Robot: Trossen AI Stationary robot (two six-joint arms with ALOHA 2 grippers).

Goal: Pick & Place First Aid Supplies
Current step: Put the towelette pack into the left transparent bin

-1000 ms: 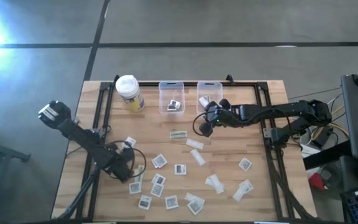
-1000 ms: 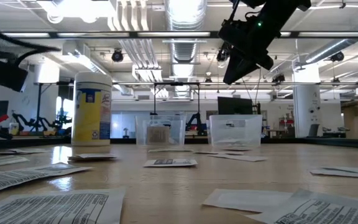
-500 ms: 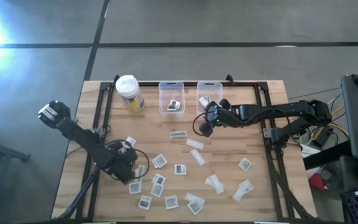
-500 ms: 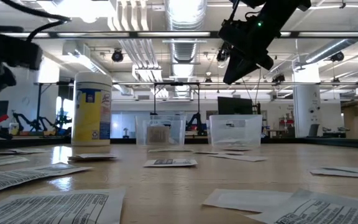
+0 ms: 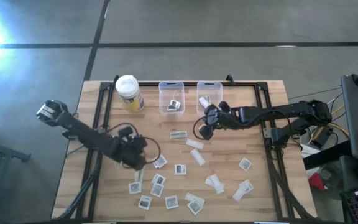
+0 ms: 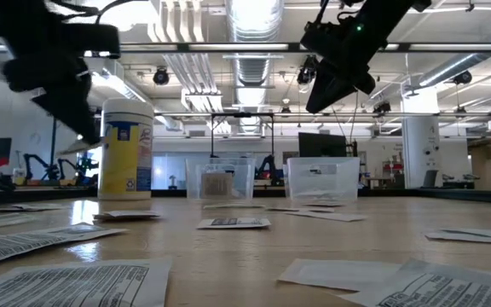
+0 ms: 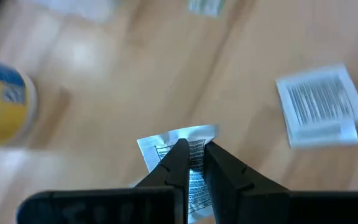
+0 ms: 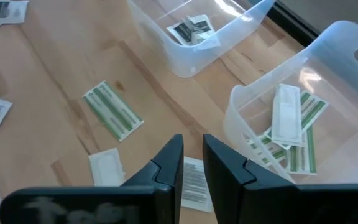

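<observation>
Several white first aid packets (image 5: 180, 168) lie flat on the wooden table, with a greenish strip (image 5: 178, 134) near the bins. My left gripper (image 5: 142, 158) hangs above the table's left-middle, high in the low view (image 6: 79, 119), shut on a square printed packet (image 7: 179, 146). My right gripper (image 5: 201, 129) hovers well above the table (image 6: 315, 104), just on the near side of the two clear bins. Its fingers are nearly together, and a printed packet (image 8: 195, 182) shows in the gap. My left gripper pinches the square packet between its two fingers at one edge (image 7: 194, 155). The rest of the packet sticks out past the fingertips. The packet is lifted clear of the table. My right gripper holds nothing; the white printed packet (image 8: 195, 182) seen between its two fingers lies on the table below. The fingers (image 8: 166, 163) hide its sides. The gripper slants down from the table's right, clear of the table.
A yellow container with a white lid (image 5: 129, 93) stands at the far left. The left clear bin (image 5: 171, 87) holds square packets, and the right clear bin (image 5: 209, 86) holds strips. Black rails (image 5: 267, 118) run along the table's sides. Packets crowd the near middle and right.
My left gripper has risen from the table near its left-near part and moved toward the right and far side, carrying the packet up with it. In the low view it climbs into the picture's upper left. My right arm has hardly moved.
</observation>
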